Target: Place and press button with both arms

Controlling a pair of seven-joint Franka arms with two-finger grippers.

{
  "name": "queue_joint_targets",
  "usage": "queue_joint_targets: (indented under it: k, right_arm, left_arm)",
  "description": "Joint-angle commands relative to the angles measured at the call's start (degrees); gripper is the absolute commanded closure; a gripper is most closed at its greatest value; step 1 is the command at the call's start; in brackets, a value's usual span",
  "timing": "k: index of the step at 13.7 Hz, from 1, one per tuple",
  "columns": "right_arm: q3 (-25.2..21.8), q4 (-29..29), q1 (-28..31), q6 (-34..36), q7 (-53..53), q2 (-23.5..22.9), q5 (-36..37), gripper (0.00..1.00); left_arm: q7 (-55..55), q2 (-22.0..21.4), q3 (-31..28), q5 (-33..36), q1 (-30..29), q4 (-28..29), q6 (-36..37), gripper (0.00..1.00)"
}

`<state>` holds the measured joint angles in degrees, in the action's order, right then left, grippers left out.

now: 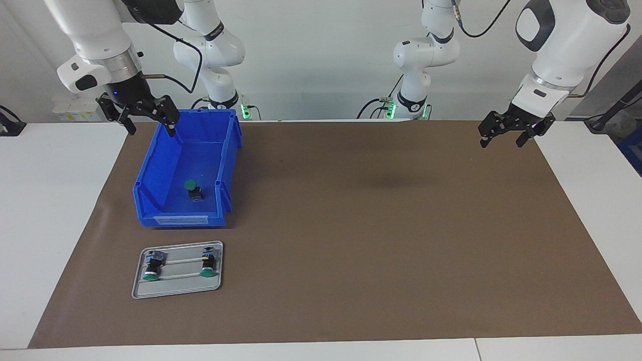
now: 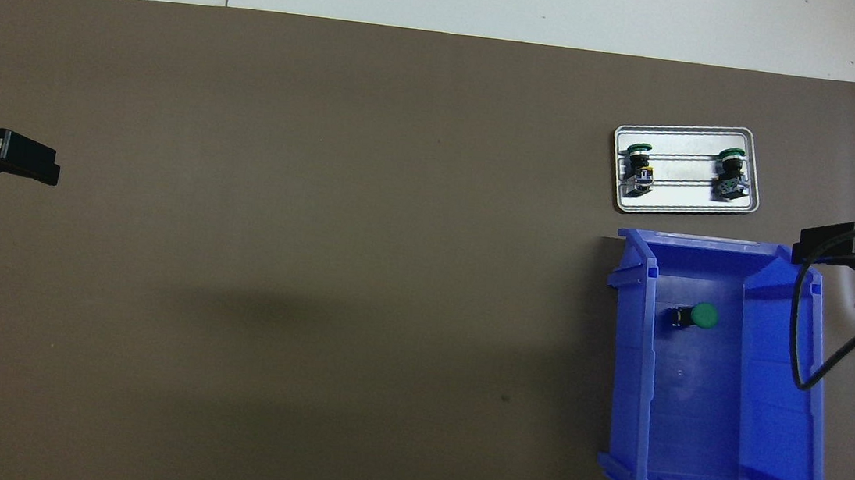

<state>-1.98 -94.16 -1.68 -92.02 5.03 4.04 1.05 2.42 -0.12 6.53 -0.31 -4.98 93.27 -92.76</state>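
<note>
One green-capped button (image 1: 192,189) stands in the blue bin (image 1: 150,175); it also shows in the overhead view (image 2: 698,316). Two like buttons (image 1: 152,265) (image 1: 208,263) lie on their sides on a grey tray (image 1: 178,292). My right gripper (image 1: 152,131) hangs open and empty in the air over the bin's wall at the right arm's end of the table, well above the button. My left gripper (image 1: 501,144) hangs open and empty over the brown mat's edge at the left arm's end.
The brown mat (image 1: 351,225) covers most of the white table. The tray (image 2: 681,209) lies just farther from the robots than the bin (image 2: 773,399). The right arm's black cable (image 2: 798,338) hangs over the bin.
</note>
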Motion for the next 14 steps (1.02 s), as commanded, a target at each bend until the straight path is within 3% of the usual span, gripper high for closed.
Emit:
queue_joint_targets:
  k: [1,14]
  right_arm:
    - [0.4,-0.4,0.2,0.0,0.8,0.5,0.4,0.00]
    - [-0.2,-0.5,-0.8,0.1,0.2,0.2,1.8,0.00]
  left_arm:
    - [0.6,-1.7,0.1,0.9,-0.3,1.9,-0.4,0.00]
    - [0.5,-1.7,0.2,0.9,-0.3,1.9,-0.4,0.00]
